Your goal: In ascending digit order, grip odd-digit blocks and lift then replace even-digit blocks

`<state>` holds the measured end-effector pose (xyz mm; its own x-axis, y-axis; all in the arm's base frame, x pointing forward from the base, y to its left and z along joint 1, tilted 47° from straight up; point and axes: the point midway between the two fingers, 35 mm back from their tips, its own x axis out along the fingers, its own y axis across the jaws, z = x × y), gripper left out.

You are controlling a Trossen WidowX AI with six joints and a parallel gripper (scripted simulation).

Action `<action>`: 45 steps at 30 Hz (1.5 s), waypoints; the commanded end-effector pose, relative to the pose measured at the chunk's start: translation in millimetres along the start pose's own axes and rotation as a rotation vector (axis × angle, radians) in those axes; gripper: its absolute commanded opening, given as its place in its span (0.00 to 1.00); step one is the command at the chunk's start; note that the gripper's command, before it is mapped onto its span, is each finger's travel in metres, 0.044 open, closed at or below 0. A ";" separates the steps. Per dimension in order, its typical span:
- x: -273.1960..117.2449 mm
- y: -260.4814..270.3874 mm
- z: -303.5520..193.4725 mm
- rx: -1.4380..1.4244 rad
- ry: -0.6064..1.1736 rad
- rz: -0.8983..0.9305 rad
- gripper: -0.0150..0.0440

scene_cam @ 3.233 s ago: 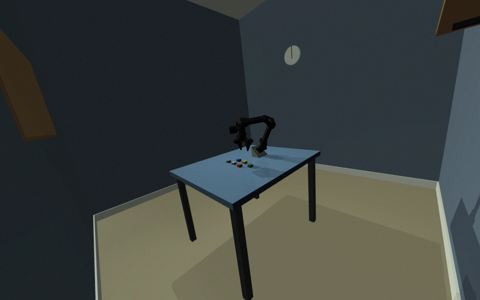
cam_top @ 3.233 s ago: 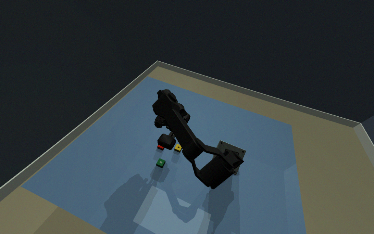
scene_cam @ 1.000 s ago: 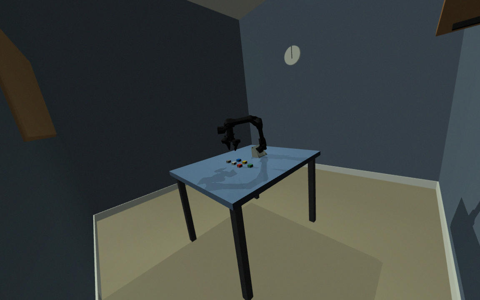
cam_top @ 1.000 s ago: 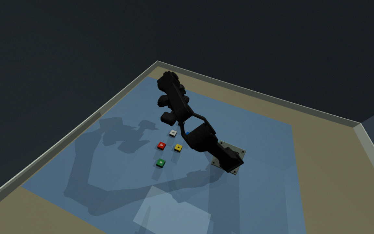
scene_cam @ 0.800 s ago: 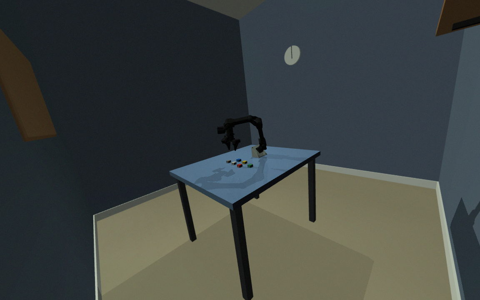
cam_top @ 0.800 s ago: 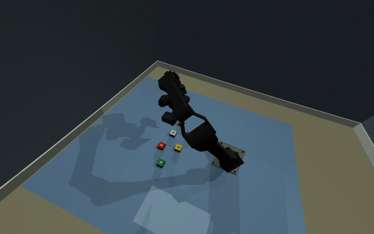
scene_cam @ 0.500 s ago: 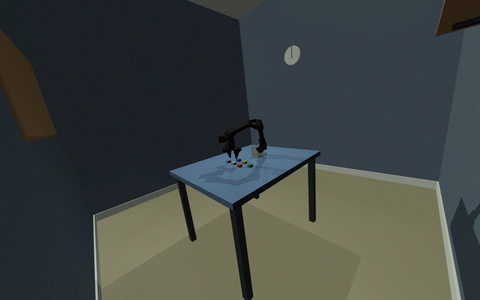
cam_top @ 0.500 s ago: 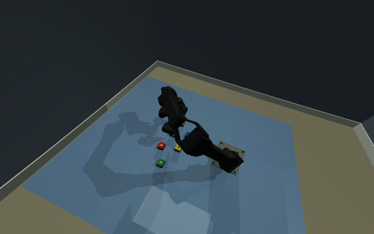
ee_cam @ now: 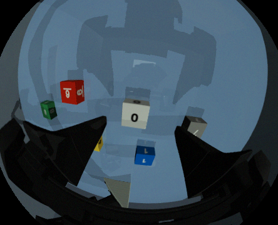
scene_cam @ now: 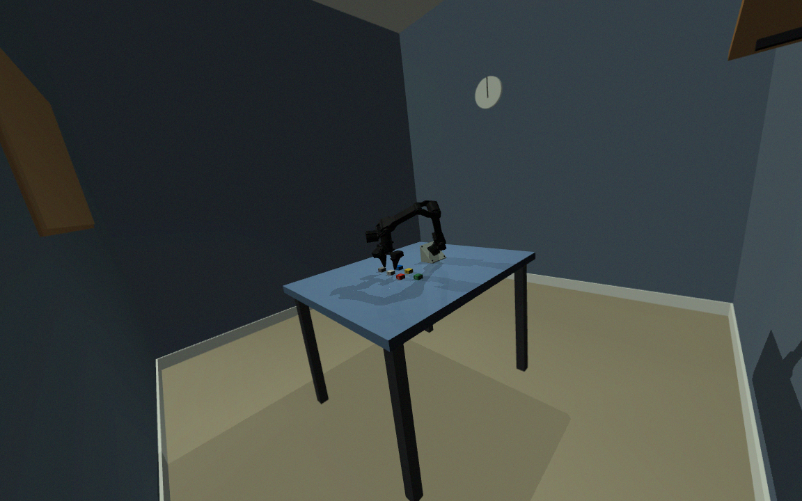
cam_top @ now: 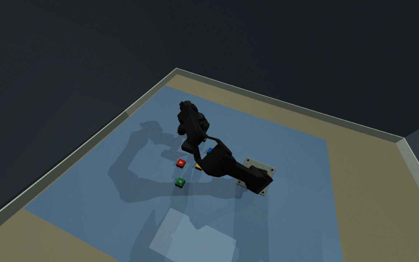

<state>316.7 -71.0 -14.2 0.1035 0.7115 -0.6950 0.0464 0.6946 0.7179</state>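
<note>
My gripper (scene_cam: 389,268) (ee_cam: 141,125) is open and empty, low over the table, its fingers on either side of the white block (scene_cam: 390,273) (ee_cam: 134,114) showing 0; the arm hides both in the top view. The blue block (cam_top: 210,150) (scene_cam: 399,268) (ee_cam: 144,156) shows 1. The grey block (scene_cam: 381,269) (ee_cam: 198,126), seemingly 7, is partly behind the right finger in the wrist view. The yellow block (cam_top: 198,167) (scene_cam: 409,271) (ee_cam: 98,144) is partly hidden. The red block (cam_top: 180,163) (scene_cam: 400,276) (ee_cam: 72,92) shows a barred 6 or 9. The green block (cam_top: 180,182) (scene_cam: 418,276) (ee_cam: 48,110) shows 8.
The blue table (cam_top: 302,169) (scene_cam: 329,286) carries all the blocks and the arm's pale base plate (cam_top: 250,162) (ee_cam: 121,190). The blue block lies below the white one in the wrist view, and the yellow block is beside the left finger there. Arm shadows cross the table.
</note>
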 end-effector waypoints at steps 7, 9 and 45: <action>16.7 1.3 -2.5 0.010 0.003 0.009 0.93; 19.9 1.4 -2.7 0.010 0.003 0.009 0.93; 16.3 1.3 -2.7 0.010 0.003 0.009 0.46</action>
<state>315.5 -55.9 -27.2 0.0988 0.7174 -0.6896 0.0570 0.6878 0.7237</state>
